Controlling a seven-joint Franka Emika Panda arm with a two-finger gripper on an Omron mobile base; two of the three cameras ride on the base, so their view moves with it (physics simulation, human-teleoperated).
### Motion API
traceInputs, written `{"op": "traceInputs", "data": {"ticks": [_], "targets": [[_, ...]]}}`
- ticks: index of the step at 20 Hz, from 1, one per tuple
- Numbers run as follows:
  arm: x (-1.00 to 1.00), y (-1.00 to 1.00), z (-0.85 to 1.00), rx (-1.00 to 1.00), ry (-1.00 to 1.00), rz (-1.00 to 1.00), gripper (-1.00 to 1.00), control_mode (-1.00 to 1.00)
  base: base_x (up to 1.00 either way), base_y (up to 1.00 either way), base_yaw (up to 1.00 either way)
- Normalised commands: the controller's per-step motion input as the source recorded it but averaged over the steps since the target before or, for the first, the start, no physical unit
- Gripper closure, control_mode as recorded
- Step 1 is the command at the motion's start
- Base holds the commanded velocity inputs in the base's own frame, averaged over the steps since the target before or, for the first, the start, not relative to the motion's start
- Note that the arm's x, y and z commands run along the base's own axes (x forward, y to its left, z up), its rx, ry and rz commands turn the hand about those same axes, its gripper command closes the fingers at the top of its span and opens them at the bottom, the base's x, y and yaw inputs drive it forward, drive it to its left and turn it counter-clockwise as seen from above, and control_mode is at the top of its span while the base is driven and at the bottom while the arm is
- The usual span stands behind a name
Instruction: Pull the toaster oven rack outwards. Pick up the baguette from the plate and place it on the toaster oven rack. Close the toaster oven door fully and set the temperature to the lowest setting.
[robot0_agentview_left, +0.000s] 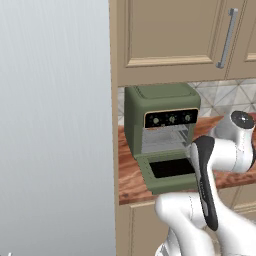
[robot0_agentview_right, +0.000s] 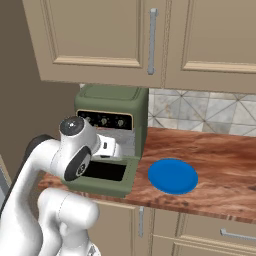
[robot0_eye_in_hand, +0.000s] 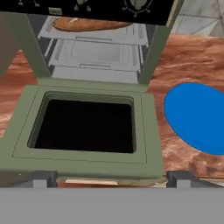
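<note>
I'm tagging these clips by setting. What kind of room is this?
Most likely a home kitchen, computer-rendered: a toaster oven on a wooden counter, cabinets above, a tiled backsplash behind.

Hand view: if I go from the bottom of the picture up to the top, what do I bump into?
toaster oven door lying open → toaster oven rack → baguette → black control strip.

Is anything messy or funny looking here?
Nothing is spilled or broken. The oven door hangs wide open, flat over the counter, the bread lies inside on the rack, and the blue plate sits bare.
</note>
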Motion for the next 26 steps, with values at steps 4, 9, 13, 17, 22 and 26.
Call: {"op": "traceInputs", "data": {"ticks": [4, 9, 13, 17, 22, 26], "targets": [[-0.42, 0.0, 0.0, -0.01, 0.28, -0.02, -1.0, -1.0, 0.0, 0.0, 0.0], [-0.15, 0.0, 0.0, 0.0, 0.12, 0.0, -1.0, -1.0, 0.0, 0.0, 0.0], [0.0, 0.0, 0.0, 0.0, 0.03, 0.0, -1.0, -1.0, 0.0, 0.0, 0.0], [0.0, 0.0, 0.0, 0.0, 0.01, 0.0, -1.0, -1.0, 0.0, 0.0, 0.0], [-0.01, -0.14, -0.09, 0.01, 0.0, 0.0, -1.0, -1.0, 0.0, 0.0, 0.0], [-0.2, -0.46, -0.12, 0.09, -0.04, 0.0, -1.0, -1.0, 0.0, 0.0, 0.0]]}}
